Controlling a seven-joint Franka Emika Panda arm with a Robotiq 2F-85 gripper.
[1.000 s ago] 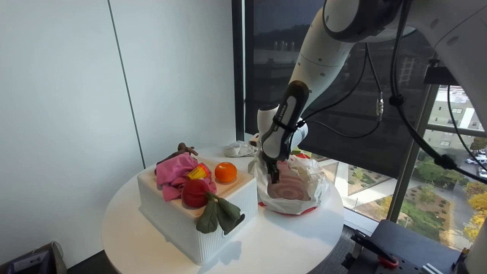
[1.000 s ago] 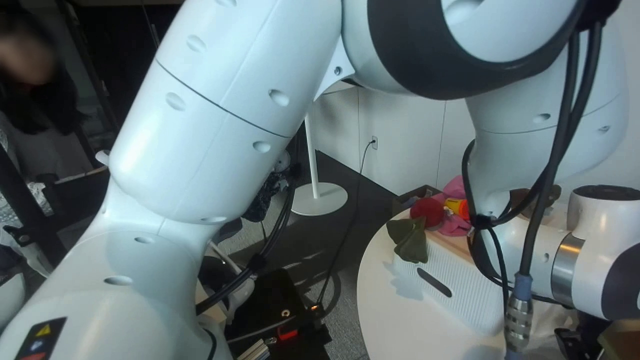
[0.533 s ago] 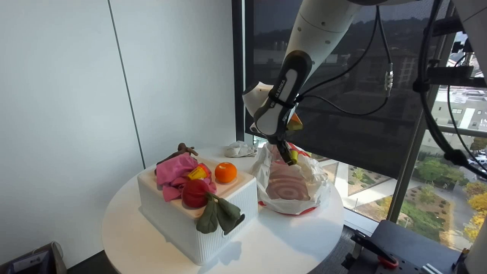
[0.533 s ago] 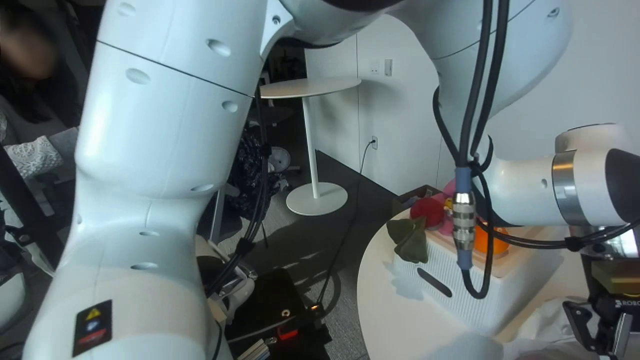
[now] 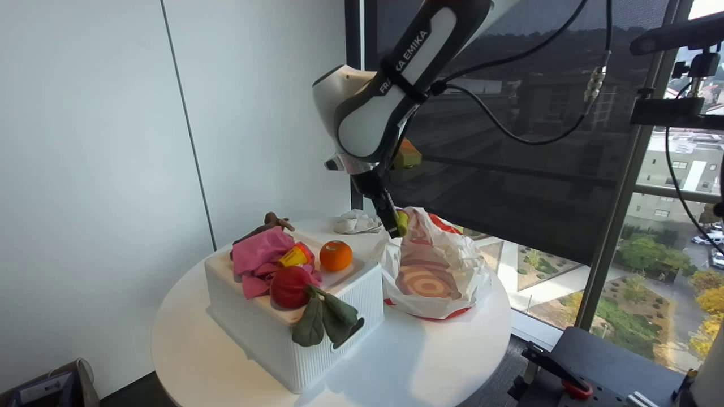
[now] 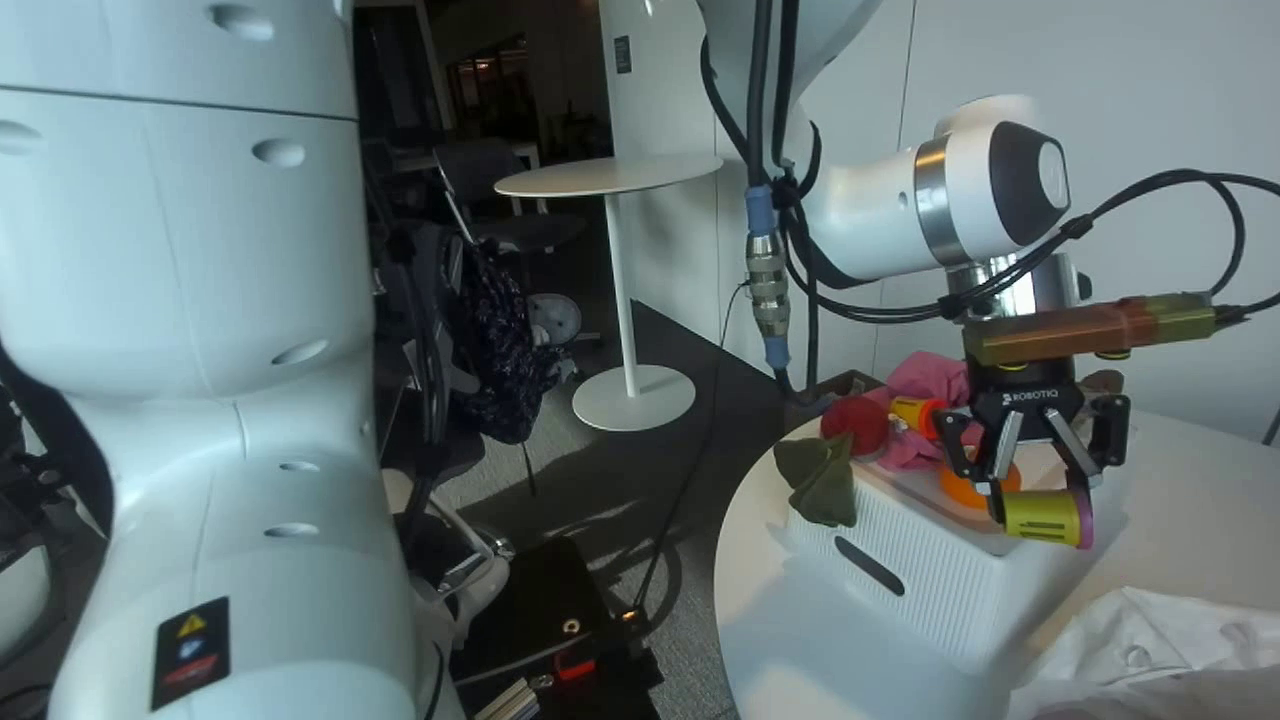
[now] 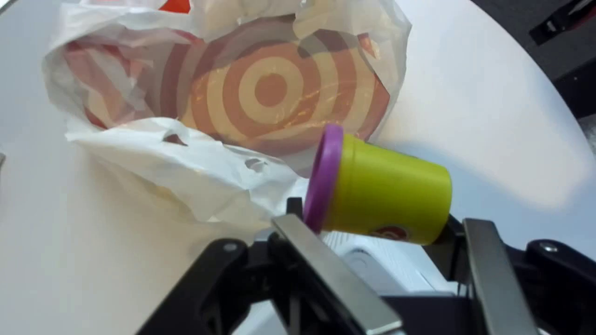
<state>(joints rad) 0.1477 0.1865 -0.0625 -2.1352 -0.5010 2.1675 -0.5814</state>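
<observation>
My gripper point(image 6: 1038, 498) is shut on a yellow-green tub point(image 6: 1040, 517) with a purple lid. The tub point(image 7: 391, 190) lies sideways across the jaws in the wrist view, its lid against one finger and its base against the other. It hangs in the air between a white plastic bag point(image 5: 475, 263) and a ribbed white box point(image 5: 339, 316). On the box's top rest a pink cloth point(image 5: 263, 249), a smaller yellow tub point(image 5: 294, 255), an orange point(image 5: 336, 256) and a red fabric fruit point(image 5: 289, 287) with green leaves.
The bag's mouth gapes, showing a target pattern point(image 7: 270, 90) inside. A brown toy point(image 5: 272, 219) lies at the box's back edge, and a crumpled white item point(image 5: 357, 221) on the round table point(image 5: 186, 322) behind. Cables point(image 6: 790, 280) hang along the arm. A dark window shade point(image 5: 509, 169) stands beyond.
My gripper has risen out of the bag with the tub in its grip and moved towards the box. The tub, hidden a second ago, now shows. The things on the box have not moved.
</observation>
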